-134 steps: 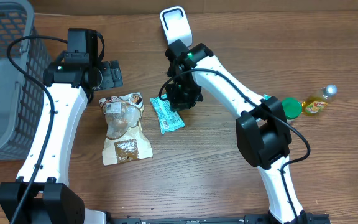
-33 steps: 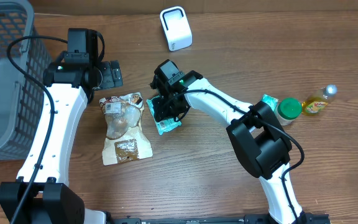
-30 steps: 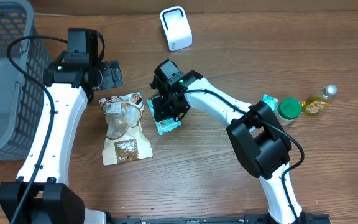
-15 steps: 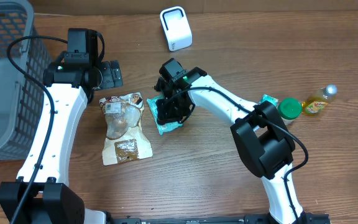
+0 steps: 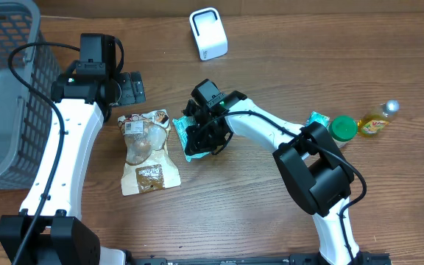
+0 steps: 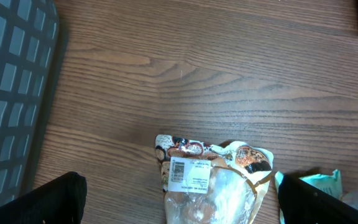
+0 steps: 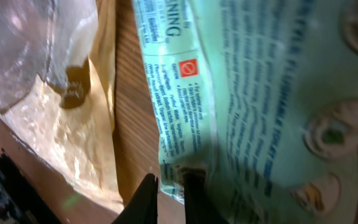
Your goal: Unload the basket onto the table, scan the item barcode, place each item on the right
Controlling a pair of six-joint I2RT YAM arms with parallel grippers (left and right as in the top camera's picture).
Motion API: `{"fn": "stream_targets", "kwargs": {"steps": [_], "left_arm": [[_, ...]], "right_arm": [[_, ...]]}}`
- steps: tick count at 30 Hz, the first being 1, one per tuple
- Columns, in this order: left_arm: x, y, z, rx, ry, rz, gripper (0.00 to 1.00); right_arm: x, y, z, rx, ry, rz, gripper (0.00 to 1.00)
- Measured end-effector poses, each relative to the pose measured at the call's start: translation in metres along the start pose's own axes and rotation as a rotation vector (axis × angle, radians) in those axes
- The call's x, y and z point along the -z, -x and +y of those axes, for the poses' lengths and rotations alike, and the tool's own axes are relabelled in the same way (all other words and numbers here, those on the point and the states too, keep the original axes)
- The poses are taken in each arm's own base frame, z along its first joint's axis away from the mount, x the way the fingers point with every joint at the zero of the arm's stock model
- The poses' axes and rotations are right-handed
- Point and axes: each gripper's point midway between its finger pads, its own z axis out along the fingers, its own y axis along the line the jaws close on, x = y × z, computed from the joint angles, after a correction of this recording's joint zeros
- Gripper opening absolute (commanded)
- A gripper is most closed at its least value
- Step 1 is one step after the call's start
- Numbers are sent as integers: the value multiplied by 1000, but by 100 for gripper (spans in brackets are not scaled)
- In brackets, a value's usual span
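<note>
**Overhead view.** The right gripper (image 5: 201, 139) is down on the teal packet (image 5: 184, 143) at mid-table, just right of the snack bag (image 5: 147, 151). The packet's left part shows beside the gripper and the wrist covers the rest. Whether the packet is raised off the wooden table (image 5: 271, 221) cannot be told. The white scanner (image 5: 208, 33) stands at the far edge, well apart from the packet. The left gripper (image 5: 129, 88) hangs over bare wood on the far side of the snack bag, jaws spread wide and holding nothing. A grey basket (image 5: 6, 88) fills the far left corner. At the right, a green-lidded jar (image 5: 342, 127) and a yellow bottle (image 5: 376, 124) sit near each other, well apart from the packet.

**Right wrist view.** The teal packet (image 7: 253, 106) fills most of the frame, with lines of small print running along it. Two dark fingertips (image 7: 146, 198) stand close together at the lower edge, with only a narrow gap between them. The packet's edge sits in that gap, so the gripper is pinched on the packet. The clear-and-tan snack bag (image 7: 61, 112) lies to the left, with a strip of wood between it and the packet. Whether a barcode is among the print cannot be told.

**Left wrist view.** The spread fingers (image 6: 55, 199) show at the two lower corners. Between them lies the snack bag (image 6: 213, 180), white label facing up. The basket (image 6: 11, 93) is at the left edge and a corner of the teal packet (image 6: 319, 185) at the lower right
</note>
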Motion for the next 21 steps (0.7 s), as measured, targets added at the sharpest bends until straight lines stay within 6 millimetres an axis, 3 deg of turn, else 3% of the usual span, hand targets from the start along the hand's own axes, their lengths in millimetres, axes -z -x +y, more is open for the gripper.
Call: {"fn": "stream_targets", "kwargs": {"steps": [5,10,14,17,21], "left_arm": [[0,0,0,0,0,0,100],[0,0,0,0,0,0,100],[0,0,0,0,0,0,99],[0,0,0,0,0,0,100],[0,0,0,0,0,0,100]], "right_arm": [[10,2,1,-7,-25,-1,13],[41,24,-3,8,-73,-110,13],[63,37,-19,-21,-111,-166,14],[67,37,-31,-46,-137,-171,14],[58,32,-34,-40,-143,-163,14]]}}
